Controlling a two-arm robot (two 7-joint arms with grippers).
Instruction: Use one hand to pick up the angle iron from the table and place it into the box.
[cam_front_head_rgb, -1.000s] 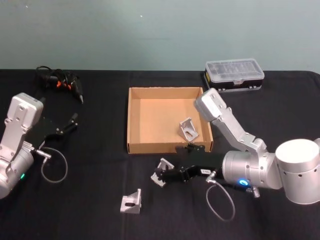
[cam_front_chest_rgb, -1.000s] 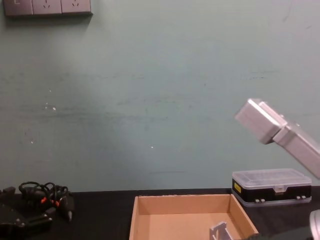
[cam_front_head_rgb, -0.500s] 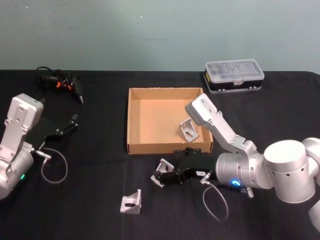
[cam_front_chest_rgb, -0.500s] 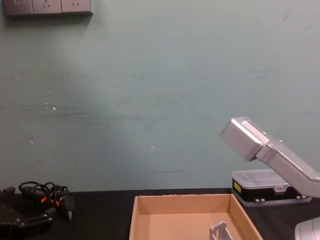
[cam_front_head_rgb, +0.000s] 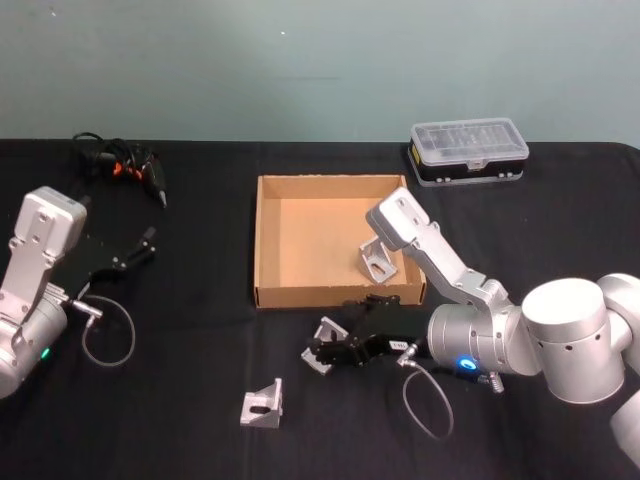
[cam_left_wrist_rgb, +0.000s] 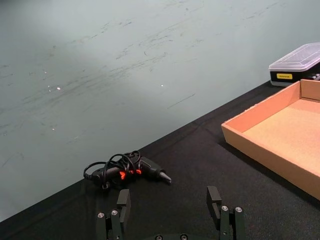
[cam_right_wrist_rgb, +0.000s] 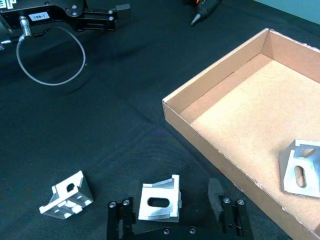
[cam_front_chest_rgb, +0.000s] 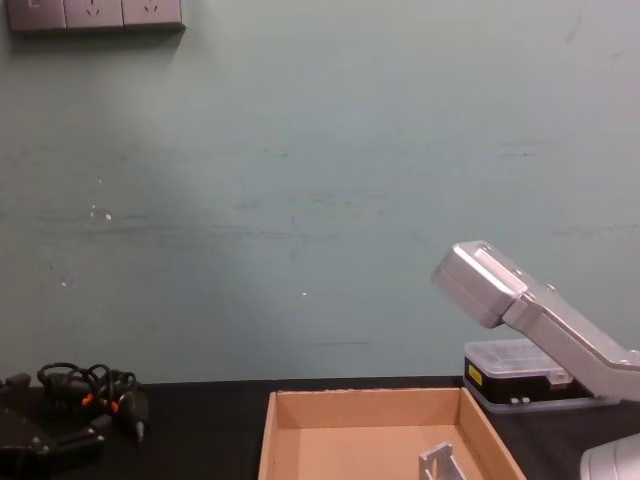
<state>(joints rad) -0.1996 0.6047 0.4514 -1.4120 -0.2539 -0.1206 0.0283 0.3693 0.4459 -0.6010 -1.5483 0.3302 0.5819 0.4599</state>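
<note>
Three brackets share the bench (cam_front_head_rgb: 200, 420). The nearest bracket (cam_front_head_rgb: 262, 405) lies free at about 7 o'clock from the right end effector (cam_right_wrist_rgb: 174, 190), close enough to be nudged if the arm swings wide.

That end effector sits low over the bench with its fingers (cam_right_wrist_rgb: 216, 192) spread on either side of the middle bracket (cam_right_wrist_rgb: 160, 202), not yet clamped. One finger is almost against the metal, while the other stands off with a clear gap. If the fingers close from there, the far finger may shove or spin the bracket before both sides bite. A hold on an angled face could then let the piece squirt out. A shallow hold near a corner might also let it swing on the lift.

At 12 o'clock from that bracket stands the box (cam_front_head_rgb: 330, 296), its near wall just beyond the fingertips. A low carry would likely knock the hanging bracket against this wall and push the light cardboard back. Inside the box, at 1 o'clock, a third bracket (cam_front_head_rgb: 378, 258) sits near the right wall, and a drop onto it could bounce or tip.

The left end effector (cam_left_wrist_rgb: 168, 205) is parked well apart at 10 o'clock, open and empty. Farther off, the cables (cam_front_head_rgb: 120, 160) at 11 o'clock and the plastic case (cam_front_head_rgb: 468, 150) at 1 o'clock look clear of the path.
</note>
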